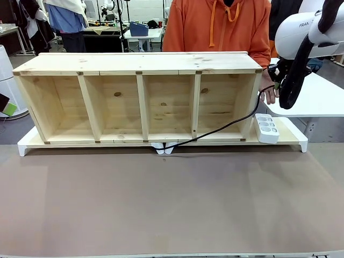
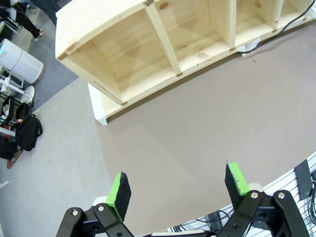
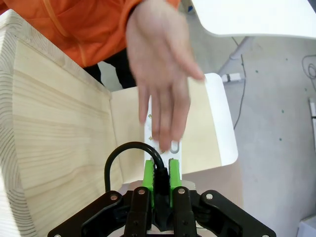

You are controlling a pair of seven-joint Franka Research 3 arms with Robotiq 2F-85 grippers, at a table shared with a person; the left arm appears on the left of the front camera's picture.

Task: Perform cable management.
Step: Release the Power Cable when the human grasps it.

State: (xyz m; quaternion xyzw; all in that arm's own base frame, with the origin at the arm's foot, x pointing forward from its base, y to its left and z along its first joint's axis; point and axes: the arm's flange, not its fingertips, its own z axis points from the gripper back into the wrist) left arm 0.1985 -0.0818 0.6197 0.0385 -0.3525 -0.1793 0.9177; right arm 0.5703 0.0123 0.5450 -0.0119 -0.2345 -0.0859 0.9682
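The right gripper has its green pads pinched on the cable, the cord's end lying upright between the two fingers along their length. Just beyond the fingertips the cord loops up and over to one side in a tight arch, then drops back down beside the gripper body. Directly ahead of the jaws hangs the person's hand, fingers pointing down toward the fingertips, apparently just short of touching them. Beyond the pads lies the power strip, with the wooden shelf close on one side.

From the front, the cable runs long and low: from the right gripper at the shelf's end it falls past the power strip, then slants across the shelf's front edge toward the white bracket at mid-table. The plug itself is too hidden between the pads to make out.

The left gripper hangs with jaws wide apart and nothing between them; the brown table top lies ahead, the shelf farther beyond.
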